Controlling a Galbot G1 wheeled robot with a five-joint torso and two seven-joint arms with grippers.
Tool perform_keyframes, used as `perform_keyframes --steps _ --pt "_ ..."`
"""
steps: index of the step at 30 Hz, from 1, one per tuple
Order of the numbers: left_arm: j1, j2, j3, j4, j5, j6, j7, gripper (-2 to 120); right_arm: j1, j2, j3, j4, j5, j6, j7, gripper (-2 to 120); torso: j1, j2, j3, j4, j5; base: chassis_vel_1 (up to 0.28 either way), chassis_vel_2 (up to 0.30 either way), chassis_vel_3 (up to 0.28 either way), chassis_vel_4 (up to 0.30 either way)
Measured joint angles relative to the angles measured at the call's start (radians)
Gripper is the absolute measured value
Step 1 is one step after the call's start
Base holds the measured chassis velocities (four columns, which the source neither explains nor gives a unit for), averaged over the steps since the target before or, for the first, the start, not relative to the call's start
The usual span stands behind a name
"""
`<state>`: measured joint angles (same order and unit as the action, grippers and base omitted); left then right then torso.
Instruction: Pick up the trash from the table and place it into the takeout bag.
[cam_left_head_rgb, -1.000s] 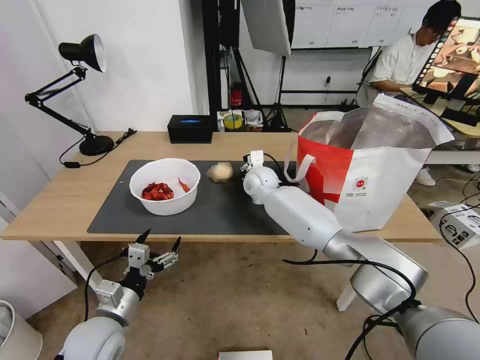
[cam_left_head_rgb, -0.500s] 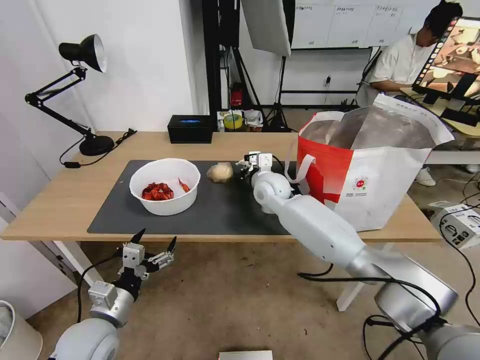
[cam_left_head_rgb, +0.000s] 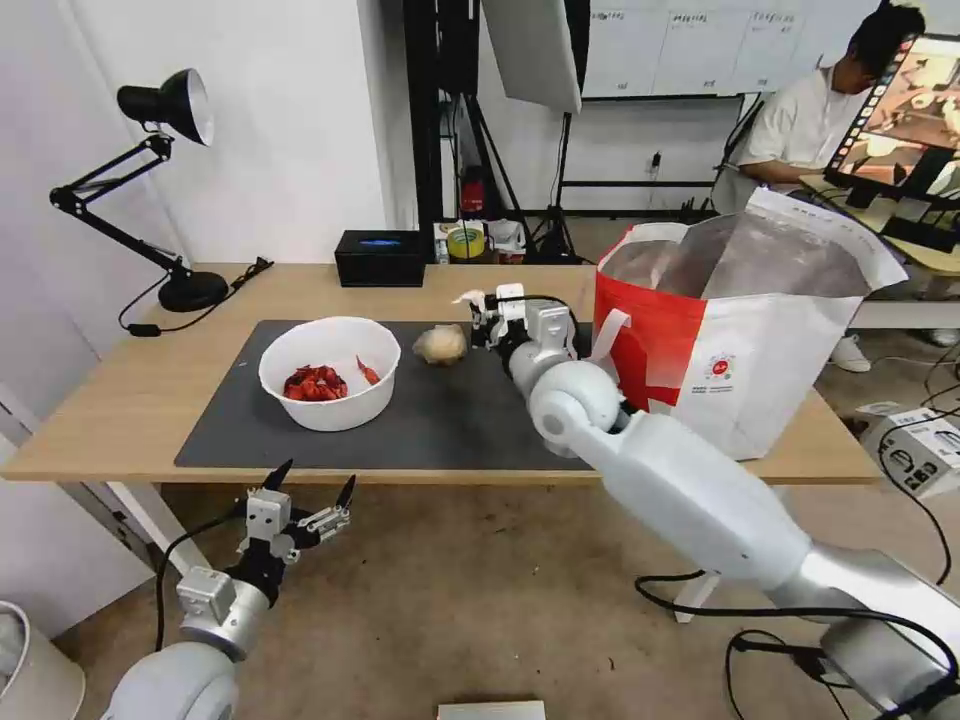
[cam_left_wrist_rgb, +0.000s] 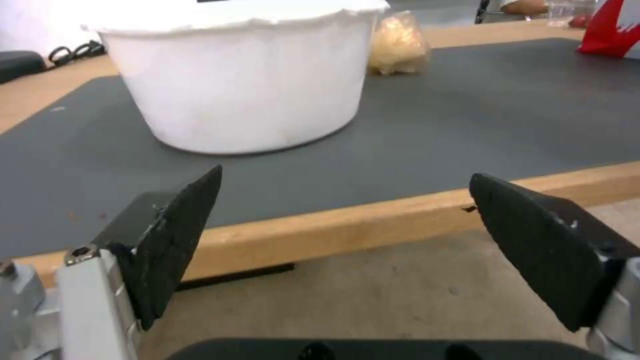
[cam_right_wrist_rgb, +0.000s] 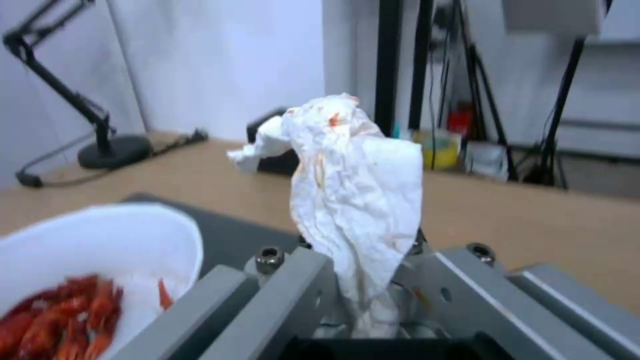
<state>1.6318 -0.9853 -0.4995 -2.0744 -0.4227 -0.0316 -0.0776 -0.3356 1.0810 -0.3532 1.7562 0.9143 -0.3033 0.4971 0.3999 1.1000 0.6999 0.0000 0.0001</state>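
White walls (cam_left_head_rgb: 290, 120) enclose the room; the floor (cam_left_head_rgb: 480, 600) is mottled brown. A black articulated desk lamp (cam_left_head_rgb: 165, 105) stands near the far left corner of the tabletop (cam_left_head_rgb: 130, 390). Black stands (cam_left_head_rgb: 445, 110) rise against the rear wall, carrying a white panel (cam_left_head_rgb: 535, 50). A monitor (cam_left_head_rgb: 910, 110) occupies a desk at far right.

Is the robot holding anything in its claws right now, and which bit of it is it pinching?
Yes. The right gripper pinches the white tissue wad by its lower end; the rest sticks up free. The left gripper is open and holds nothing.
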Motion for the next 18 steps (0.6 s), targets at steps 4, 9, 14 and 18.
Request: perform_keyframes --steps 4,9,14,18 --pt "0.003 -0.006 0.001 0.000 0.004 0.000 0.000 100 -0.001 -0.049 0.041 0.058 -0.009 0.022 -0.001 0 0.000 0.000 0.000 0.0000 0.0001 0.000 0.000 0.000 0.000" --pt "0.003 -0.010 0.005 0.001 0.004 -0.004 -0.002 100 -0.002 -0.111 0.099 0.110 0.008 0.025 0.001 0 0.000 0.000 0.000 0.0000 0.0001 0.000 0.000 0.000 0.000" --pt "0.003 -0.026 0.016 0.001 0.004 -0.014 -0.001 100 0.001 -0.215 0.178 0.163 0.048 -0.024 0.027 0 0.000 0.000 0.000 -0.0002 0.0002 0.000 0.000 0.000 0.000" --pt "-0.001 -0.029 0.024 0.001 0.004 -0.015 -0.001 100 0.004 -0.280 0.226 0.176 0.086 -0.032 0.031 0 0.000 0.000 0.000 -0.0002 0.0002 0.000 0.000 0.000 0.000"
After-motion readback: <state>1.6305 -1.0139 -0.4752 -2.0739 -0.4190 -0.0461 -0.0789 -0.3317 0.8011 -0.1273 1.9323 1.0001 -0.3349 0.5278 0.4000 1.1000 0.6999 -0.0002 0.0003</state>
